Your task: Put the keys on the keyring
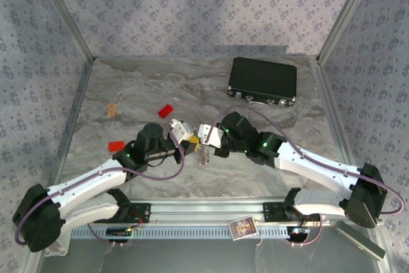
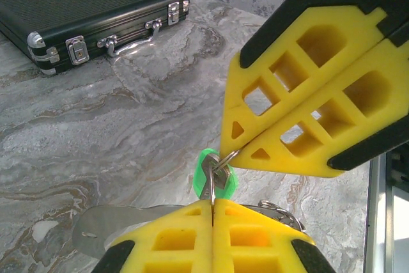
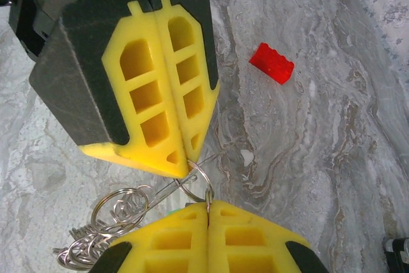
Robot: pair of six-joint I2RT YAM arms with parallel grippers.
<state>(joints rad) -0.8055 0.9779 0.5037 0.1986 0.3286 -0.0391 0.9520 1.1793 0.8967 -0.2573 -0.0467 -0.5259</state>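
Fingertips (image 2: 192,217) of the left gripper (image 2: 213,206) and the right gripper (image 3: 208,206) are pressed shut, meeting tip to tip over the middle of the table (image 1: 128,94). Both pinch the thin keyring (image 3: 197,180). The green key (image 2: 214,180) touches the ring between them. Its chain (image 3: 102,238) trails toward 6 o'clock. From the grippers, the black case (image 1: 262,81) lies at 1 o'clock and a red block (image 1: 166,110) at 11.

No readable text, label, brand or number anywhere. A small printed card (image 1: 243,228) on the front rail (image 1: 192,210) is too blurred to read.
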